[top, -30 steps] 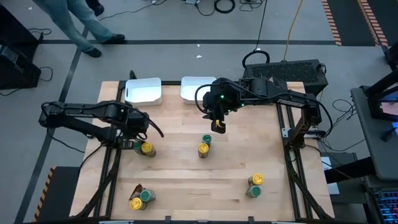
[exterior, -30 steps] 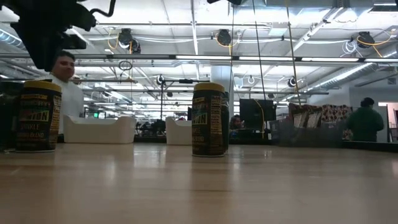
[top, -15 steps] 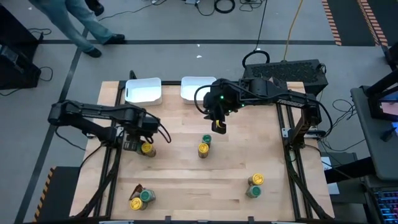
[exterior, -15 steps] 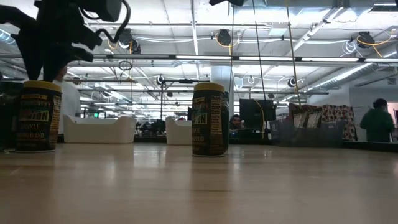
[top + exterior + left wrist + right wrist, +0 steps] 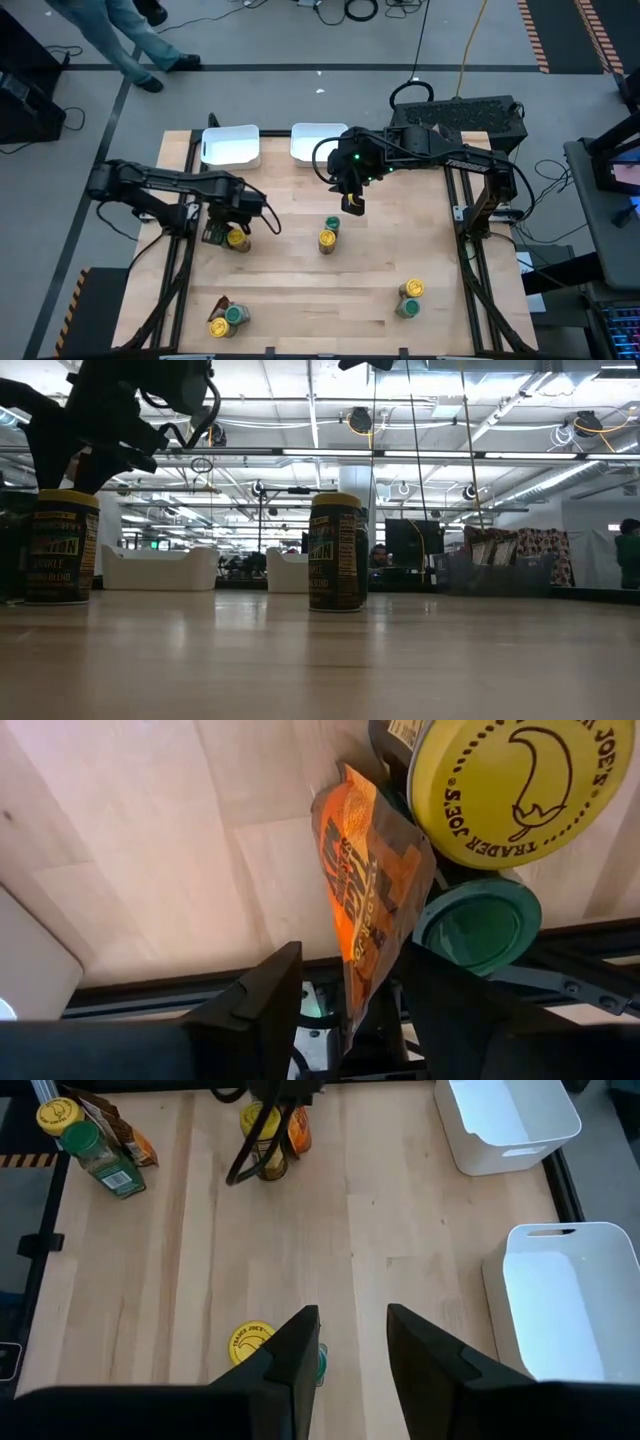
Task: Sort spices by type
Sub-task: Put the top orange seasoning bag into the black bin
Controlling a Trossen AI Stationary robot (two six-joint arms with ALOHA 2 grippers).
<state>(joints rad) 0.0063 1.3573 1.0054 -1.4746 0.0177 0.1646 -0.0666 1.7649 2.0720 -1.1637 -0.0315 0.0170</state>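
My left gripper (image 5: 224, 228) points down, open, over a left-hand group: a yellow-lidded jar (image 5: 510, 790), a green-lidded jar (image 5: 480, 920) and an orange-brown packet (image 5: 372, 890) leaning on them. The packet's pointed end lies between the fingers. In the low view this gripper (image 5: 75, 465) hangs just above the jar (image 5: 62, 547). My right gripper (image 5: 351, 203) waits open, high above the centre pair: a green lid (image 5: 332, 224) and a yellow lid (image 5: 327, 240). More spices stand near left (image 5: 226, 320) and near right (image 5: 408, 298). My left gripper has one finger (image 5: 440, 1010) right beside the packet's lower edge (image 5: 385, 990). I cannot tell whether it touches. The other finger (image 5: 265, 1010) stands clear of the packet.
Two white trays (image 5: 231, 146) (image 5: 318, 142) sit at the table's far edge. Bare wood lies between the jar groups. A person stands on the floor beyond the far left corner (image 5: 120, 40).
My left gripper has come down, ending over the left jar group. In the low view it has sunk from the top corner to just above the jar. The jars and my right arm have kept still.
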